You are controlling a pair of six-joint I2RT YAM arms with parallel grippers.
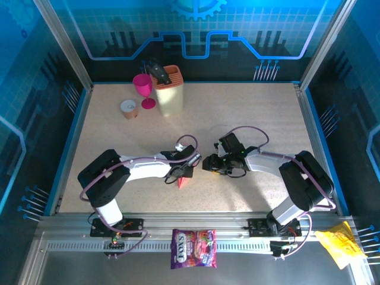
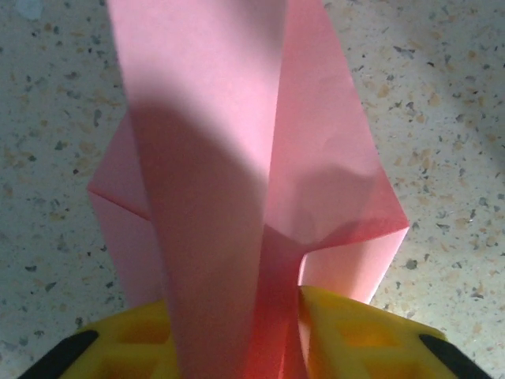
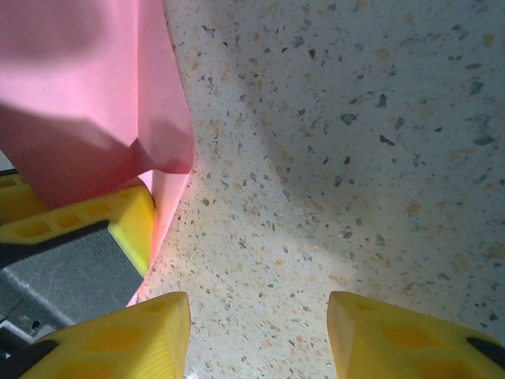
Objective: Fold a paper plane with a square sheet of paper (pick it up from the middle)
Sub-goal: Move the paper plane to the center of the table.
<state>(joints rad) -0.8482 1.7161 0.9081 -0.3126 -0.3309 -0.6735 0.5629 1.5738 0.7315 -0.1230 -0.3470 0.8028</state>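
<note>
1. Speckled tabletop [image 1: 255, 119] under blue-lit walls, and we're in close.
2. Pink paper sheet [image 2: 237, 197] (creased lengthwise, flaps splayed) stands between the yellow fingers [image 2: 355, 339] of the left gripper [image 2: 237, 335], rising ahead of them.
3. Left gripper is pinching that sheet.
4. Right gripper [image 3: 256, 332] is spread over bare table, with the sheet off its left finger, not touching.
5. Knife block [image 1: 169, 92] sits far beyond both.

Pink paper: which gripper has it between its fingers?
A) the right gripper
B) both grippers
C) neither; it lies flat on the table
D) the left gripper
D: the left wrist view shows the pink paper standing between the yellow fingers of the left gripper, while the right gripper is open over bare table.
</note>
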